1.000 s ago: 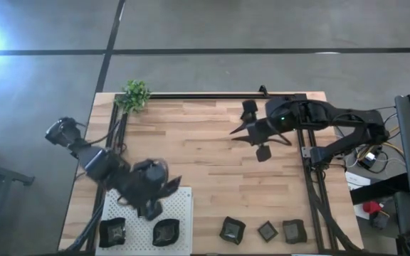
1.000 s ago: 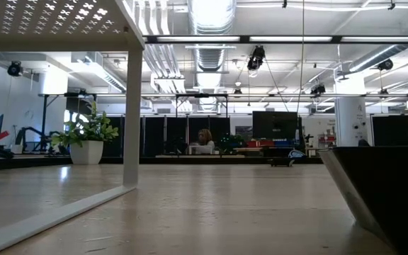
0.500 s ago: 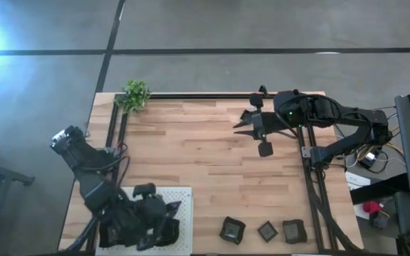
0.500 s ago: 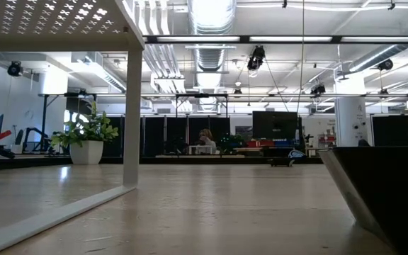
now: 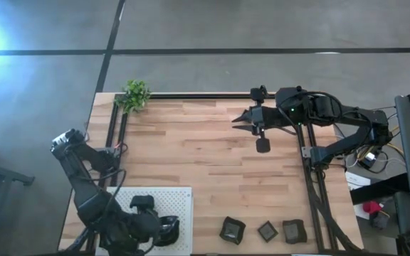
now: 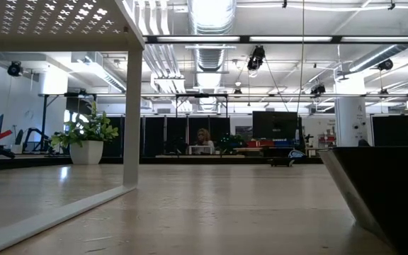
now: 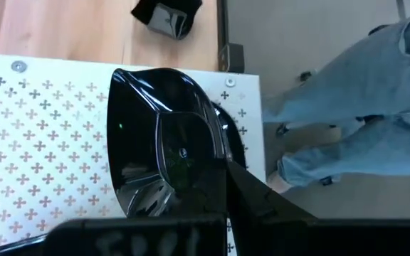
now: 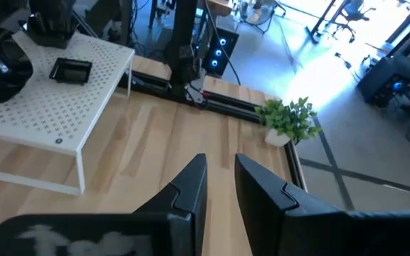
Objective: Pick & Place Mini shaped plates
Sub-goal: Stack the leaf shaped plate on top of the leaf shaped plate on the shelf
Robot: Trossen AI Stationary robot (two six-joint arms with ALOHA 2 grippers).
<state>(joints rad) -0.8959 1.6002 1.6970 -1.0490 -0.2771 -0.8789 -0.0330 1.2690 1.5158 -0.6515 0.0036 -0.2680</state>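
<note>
A glossy black mini plate (image 7: 155, 142) sits on the white perforated board (image 7: 48, 142) at the table's near left, and it also shows in the high view (image 5: 168, 231). My left gripper (image 5: 155, 229) is shut on its rim. A second, square plate (image 8: 70, 70) rests flat on the same board; my left arm hides it in the high view. Three more plates (image 5: 232, 230) (image 5: 267, 230) (image 5: 293, 230) lie on the wood near the front edge. My right gripper (image 8: 221, 160) hangs high at the far right (image 5: 253, 124), fingers nearly together and empty. My left gripper has the plate's rim on its near side (image 7: 218, 139). One finger (image 7: 262, 203) lies outside that rim; the other is lost in the dark of the plate's hollow. The fingers reach toward the table's right. I cannot tell whether the plate is off the board.
A small green plant (image 5: 135, 94) stands at the far left corner. Black rails run along both sides of the table. A person's legs in jeans (image 7: 361, 107) stand just beyond the near edge by the board. Open wood lies mid-table (image 5: 205, 163).
My left gripper has gone toward the near edge and down a little over the board, and the arm now covers the left plate in the high view. My right gripper has drawn back a little toward the far edge and turned.
</note>
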